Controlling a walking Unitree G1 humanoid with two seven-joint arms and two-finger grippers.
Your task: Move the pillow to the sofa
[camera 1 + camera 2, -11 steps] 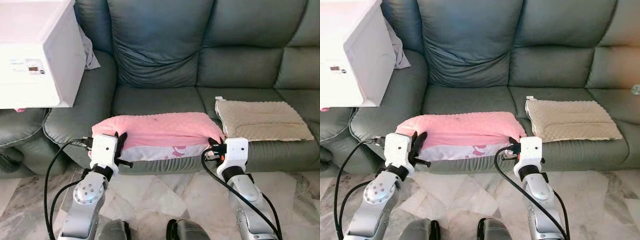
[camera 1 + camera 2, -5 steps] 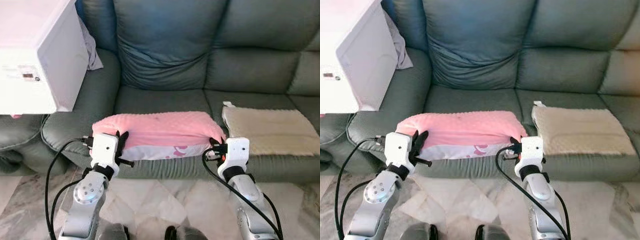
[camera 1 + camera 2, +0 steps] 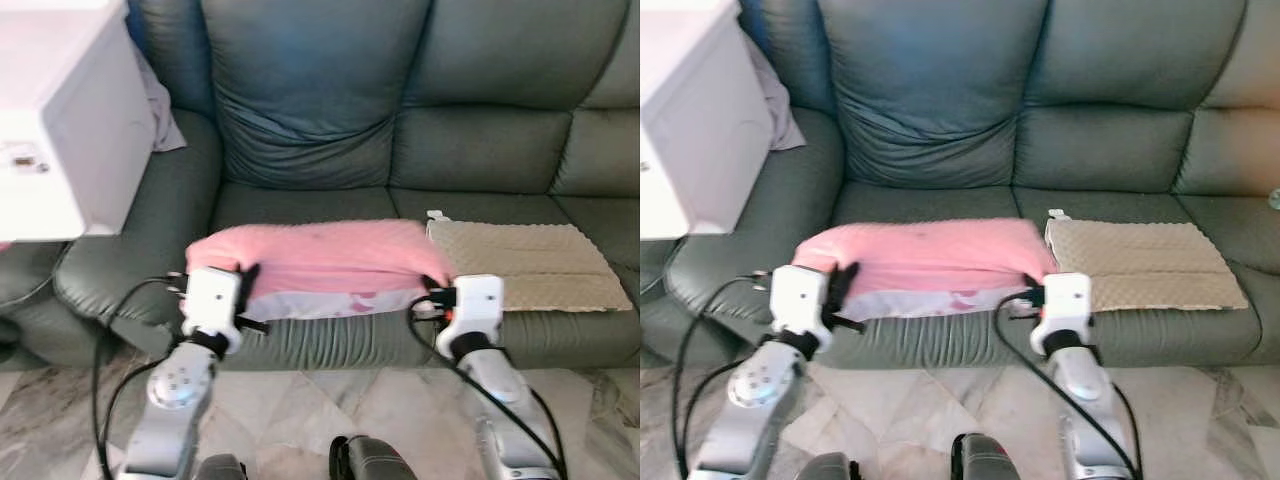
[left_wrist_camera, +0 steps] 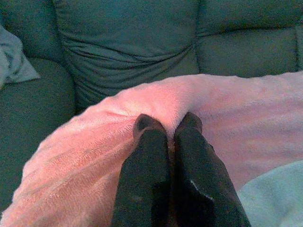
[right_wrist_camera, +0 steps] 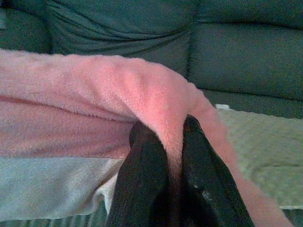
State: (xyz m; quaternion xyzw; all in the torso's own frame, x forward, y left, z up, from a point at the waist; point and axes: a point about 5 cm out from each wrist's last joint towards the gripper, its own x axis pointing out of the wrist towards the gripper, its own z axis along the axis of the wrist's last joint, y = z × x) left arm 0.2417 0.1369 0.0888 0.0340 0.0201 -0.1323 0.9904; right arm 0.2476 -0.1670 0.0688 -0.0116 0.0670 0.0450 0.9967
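A pink fluffy pillow (image 3: 320,258) with a white patterned underside hangs stretched between my two arms, over the front edge of the dark green sofa (image 3: 310,205). My left gripper (image 3: 245,272) is shut on the pillow's left end, its black fingers (image 4: 151,137) pinching pink fabric. At the pillow's right corner my right gripper (image 3: 430,292) is likewise shut, with pink plush squeezed between its fingers (image 5: 147,142).
A beige pillow (image 3: 525,262) lies flat on the sofa seat just right of the pink one. A white box-shaped appliance (image 3: 55,120) stands at the left over the sofa's armrest (image 3: 130,250), with a grey cloth (image 3: 155,110) behind it. Marble floor (image 3: 320,410) lies below.
The camera has shifted and the sofa looks nearer. The pink pillow, held at both ends, now reaches further over the seat, close beside the beige pillow.
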